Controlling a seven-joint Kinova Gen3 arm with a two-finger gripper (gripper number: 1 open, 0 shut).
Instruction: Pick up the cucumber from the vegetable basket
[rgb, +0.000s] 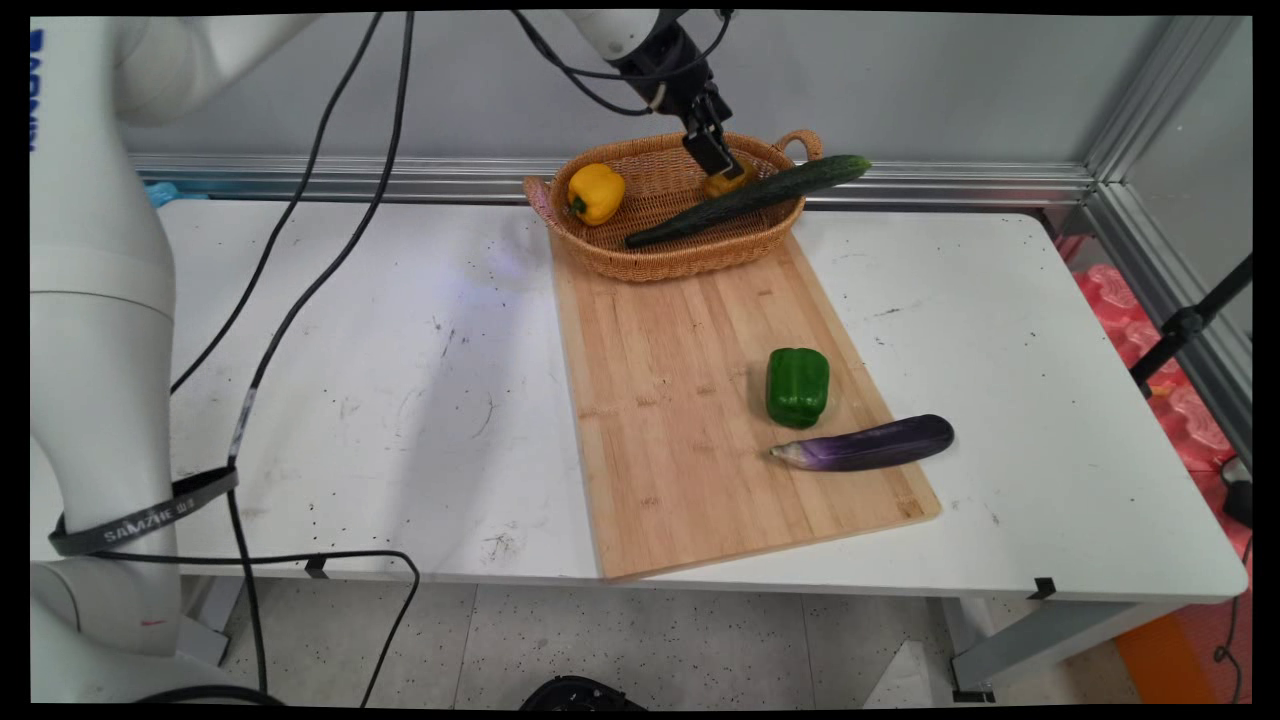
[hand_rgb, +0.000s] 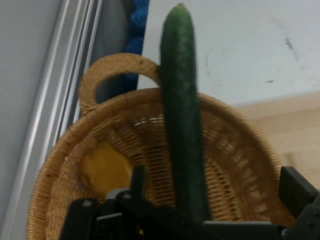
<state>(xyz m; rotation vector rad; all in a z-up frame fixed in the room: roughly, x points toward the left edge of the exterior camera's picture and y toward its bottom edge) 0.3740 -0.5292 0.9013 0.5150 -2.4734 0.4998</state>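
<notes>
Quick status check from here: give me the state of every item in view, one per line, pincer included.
pincer: open, down in the basket, straddling the cucumber
cucumber: lying slanted in the basket, one end out over the rim
basket: upright, on the cutting board's far end
yellow pepper: inside the basket
green pepper: on the cutting board
eggplant: lying on its side across the board's edge

Woven wicker basket (rgb: 640, 255), rough; smooth pale wood cutting board (rgb: 690, 400); glossy eggplant (rgb: 870, 445); matt, scuffed white table (rgb: 400, 380).
</notes>
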